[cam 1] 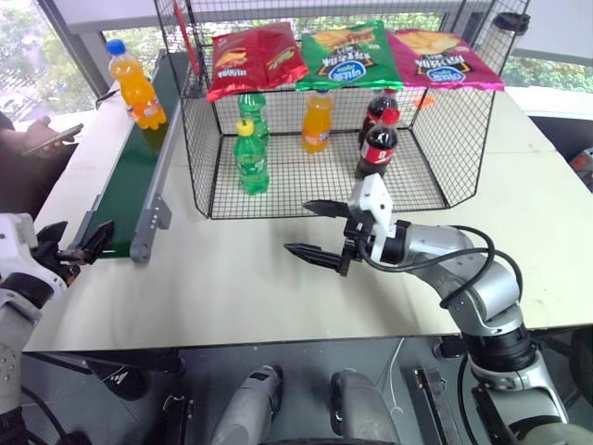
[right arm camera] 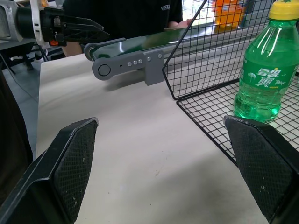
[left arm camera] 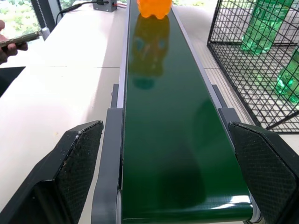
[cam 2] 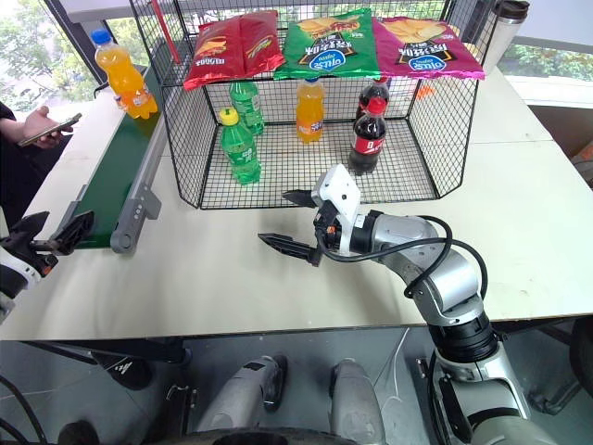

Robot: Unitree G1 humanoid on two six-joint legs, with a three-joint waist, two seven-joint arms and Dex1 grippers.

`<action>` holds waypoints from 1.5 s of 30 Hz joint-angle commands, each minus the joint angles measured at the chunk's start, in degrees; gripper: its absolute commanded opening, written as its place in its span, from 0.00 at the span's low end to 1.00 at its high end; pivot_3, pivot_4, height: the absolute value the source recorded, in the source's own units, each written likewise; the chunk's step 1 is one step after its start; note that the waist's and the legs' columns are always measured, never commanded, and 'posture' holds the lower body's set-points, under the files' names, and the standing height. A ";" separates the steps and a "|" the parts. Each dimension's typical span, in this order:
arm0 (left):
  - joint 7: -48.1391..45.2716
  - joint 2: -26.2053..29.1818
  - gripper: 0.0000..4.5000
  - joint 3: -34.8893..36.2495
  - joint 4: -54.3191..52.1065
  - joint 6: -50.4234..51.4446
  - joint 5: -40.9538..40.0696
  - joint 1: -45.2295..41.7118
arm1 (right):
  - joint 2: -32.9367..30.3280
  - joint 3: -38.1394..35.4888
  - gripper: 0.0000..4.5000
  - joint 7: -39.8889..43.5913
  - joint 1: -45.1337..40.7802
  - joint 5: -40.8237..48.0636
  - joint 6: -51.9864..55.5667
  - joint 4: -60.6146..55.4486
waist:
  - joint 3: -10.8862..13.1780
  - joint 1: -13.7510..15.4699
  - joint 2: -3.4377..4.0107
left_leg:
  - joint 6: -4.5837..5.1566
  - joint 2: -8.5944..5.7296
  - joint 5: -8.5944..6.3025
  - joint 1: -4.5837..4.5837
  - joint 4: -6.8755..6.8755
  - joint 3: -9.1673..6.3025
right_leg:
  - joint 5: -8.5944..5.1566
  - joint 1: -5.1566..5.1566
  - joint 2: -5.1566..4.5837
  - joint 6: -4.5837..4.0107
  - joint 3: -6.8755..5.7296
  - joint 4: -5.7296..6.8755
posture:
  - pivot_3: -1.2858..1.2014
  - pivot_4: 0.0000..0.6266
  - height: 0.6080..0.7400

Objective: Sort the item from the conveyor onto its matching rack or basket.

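Orange soda bottle (cam 1: 135, 85) is seen standing upright, blue cap uppermost, on the far stretch of the conveyor (cam 1: 130, 176) at the upper left of the left eye frame, its long axis vertical and the green belt running lengthwise from it toward the lower left. Left gripper (cam 1: 72, 245) is held at the belt's near end, at the lower left of the frame, jaws spread wide and empty; in the left wrist view the bottle's base (left arm camera: 154, 7) is shown at the top centre, straight ahead along the belt and well apart from the fingers (left arm camera: 77, 161). Right gripper (cam 1: 320, 230) is shown at frame centre, jaws likewise apart and empty, just in front of the wire cage (cam 1: 435, 130), farther from the bottle. The left arm is judged the nearer; the bottle must be brought down the belt, or reached for along it, before closure
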 commanded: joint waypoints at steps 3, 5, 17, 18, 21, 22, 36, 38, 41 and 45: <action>0.22 0.25 1.00 0.65 -0.96 -1.24 0.05 -0.47 | 0.04 -0.82 0.99 0.00 -0.46 0.56 -0.97 -1.43 | 0.00 0.00 0.00 | 0.00 0.00 0.00 0.00 0.00 0.00 | 0.00 0.00 0.00 0.00 0.00 0.00 | 0.52 0.24 0.99; 0.18 0.23 1.00 0.35 -0.98 -1.31 0.28 -0.39 | 0.13 -0.78 0.99 -0.17 -0.54 0.41 -1.07 -1.33 | 0.00 0.00 0.00 | 0.00 0.00 0.00 0.00 0.00 0.00 | 0.00 0.00 0.00 0.00 0.00 0.00 | 0.52 0.24 0.99; 2.01 -0.84 1.00 -3.99 1.23 -2.87 3.04 -4.51 | 0.76 -0.51 0.99 -1.44 -0.85 -0.65 -1.44 -0.65 | 0.00 0.14 -0.01 | 0.00 0.00 0.00 0.00 0.00 0.00 | 0.04 0.00 0.00 0.06 -0.01 0.01 | 0.52 0.24 0.99; 2.22 -0.94 1.00 -4.25 1.56 -2.85 3.20 -5.08 | 0.78 -0.50 0.99 -1.48 -0.85 -0.68 -1.44 -0.63 | 0.00 0.10 0.00 | 0.00 0.00 0.00 0.00 0.00 -0.01 | 0.07 0.00 0.01 0.10 -0.01 0.00 | 0.52 0.24 0.99; 2.48 -0.76 1.00 -5.64 3.11 -3.49 5.01 -6.01 | 0.83 -0.58 0.99 -1.66 -0.93 -0.67 -1.32 -0.68 | -0.01 0.01 -0.02 | 0.00 0.00 0.00 0.00 0.00 0.01 | 0.08 0.00 0.02 0.12 -0.01 -0.01 | 0.52 0.24 0.99; 2.56 -0.51 1.00 -6.21 3.70 -3.74 5.92 -6.13 | 0.85 -0.61 0.99 -1.72 -0.97 -0.67 -1.29 -0.70 | -0.01 -0.08 -0.02 | 0.00 0.00 0.00 0.00 -0.02 0.01 | 0.08 0.01 0.01 0.13 -0.01 -0.01 | 0.52 0.24 0.99; 2.79 -1.36 1.00 -9.92 9.64 -5.53 8.24 -13.99 | 0.28 -0.74 0.99 -2.47 -0.48 -0.46 -0.67 -1.36 | -0.02 0.01 -0.04 | 0.01 0.09 0.01 0.00 -0.15 0.04 | 0.10 0.03 0.09 0.13 -0.01 0.00 | 0.52 0.24 0.99; 2.73 -1.28 1.00 -10.15 10.34 -5.88 8.51 -14.73 | 0.21 -0.76 0.99 -2.54 -0.39 -0.46 -0.64 -1.42 | -0.02 -0.01 -0.04 | 0.01 0.09 0.01 0.00 -0.15 0.04 | 0.10 0.03 0.09 0.13 -0.01 -0.01 | 0.52 0.24 0.99; 2.80 -1.35 1.00 -10.32 11.47 -5.75 8.67 -15.52 | 0.14 -0.84 0.99 -2.65 -0.30 -0.45 -0.58 -1.49 | -0.02 -0.04 -0.04 | 0.03 0.09 0.03 0.00 -0.15 0.05 | 0.10 0.03 0.15 0.14 -0.01 -0.01 | 0.52 0.24 0.99; 0.71 -1.89 0.83 -9.83 10.91 -5.92 6.81 -15.09 | 0.02 -0.99 1.00 -2.99 -0.09 -0.59 -0.57 -1.60 | -0.02 -0.02 -0.04 | 0.04 0.10 0.04 0.00 -0.16 0.04 | 0.11 0.03 0.17 0.13 -0.01 0.01 | 0.52 0.24 0.99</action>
